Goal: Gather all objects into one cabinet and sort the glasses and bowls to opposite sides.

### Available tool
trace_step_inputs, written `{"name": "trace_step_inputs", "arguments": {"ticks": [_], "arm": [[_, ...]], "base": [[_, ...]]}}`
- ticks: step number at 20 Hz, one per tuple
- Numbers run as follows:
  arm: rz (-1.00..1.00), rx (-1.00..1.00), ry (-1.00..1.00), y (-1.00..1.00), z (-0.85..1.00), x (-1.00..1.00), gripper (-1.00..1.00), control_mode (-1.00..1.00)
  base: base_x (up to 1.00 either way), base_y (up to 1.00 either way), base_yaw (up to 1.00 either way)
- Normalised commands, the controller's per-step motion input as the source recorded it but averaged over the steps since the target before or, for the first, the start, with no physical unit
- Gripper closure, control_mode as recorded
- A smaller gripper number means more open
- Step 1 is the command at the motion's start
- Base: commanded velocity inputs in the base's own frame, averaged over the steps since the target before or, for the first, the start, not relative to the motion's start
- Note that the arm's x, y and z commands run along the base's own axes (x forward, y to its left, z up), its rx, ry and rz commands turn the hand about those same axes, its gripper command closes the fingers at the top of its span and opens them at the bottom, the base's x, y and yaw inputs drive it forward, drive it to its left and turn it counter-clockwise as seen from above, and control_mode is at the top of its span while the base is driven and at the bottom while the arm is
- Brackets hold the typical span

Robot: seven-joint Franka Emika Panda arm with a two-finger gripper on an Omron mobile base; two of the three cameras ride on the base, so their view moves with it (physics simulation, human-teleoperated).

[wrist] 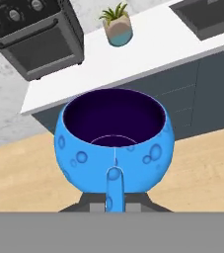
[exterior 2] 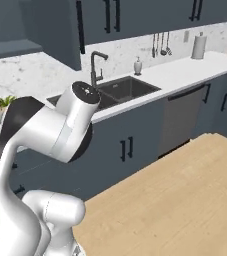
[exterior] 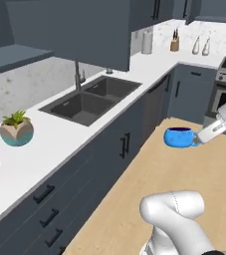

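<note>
Closest to my hand camera is a glossy blue mug (wrist: 114,141) with a small handle pointing back at the lens, its dark inside facing up. My gripper (wrist: 114,202) is pressed together on that handle; the fingertips themselves are mostly hidden behind it, so I read the pinch from how the handle sits between them. From the left base view I see the same blue mug (exterior: 179,137) held up over the pale wooden floor (exterior: 184,174), beside the dark lower cabinets (exterior: 134,129), with the gripper (exterior: 200,137) reaching it from the right.

Beyond the mug in the hand view I see a white counter (wrist: 133,54) carrying a potted plant (wrist: 117,25), and a toaster oven (wrist: 34,37) to its left. In the left base view that plant (exterior: 16,128) stands on the counter left of the sink (exterior: 92,99). A slate-blue wall cabinet (exterior: 79,30) hangs above the sink; I cannot tell whether its door stands ajar.
</note>
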Motion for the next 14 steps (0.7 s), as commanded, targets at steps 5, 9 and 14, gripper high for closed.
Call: {"name": "trace_step_inputs", "arguments": {"ticks": [5,9,14], "arm": [[0.00,0.00,0.00,0.00,0.00,0.00,1.00,1.00],[0.00,0.00,0.00,0.00,0.00,0.00,1.00,1.00],[0.00,0.00,0.00,0.00,0.00,0.00,1.00,1.00]], "base": [[-0.39,0.13,0.56],[-0.17,0.00,0.79],[-0.13,-0.04,0.63]]}}
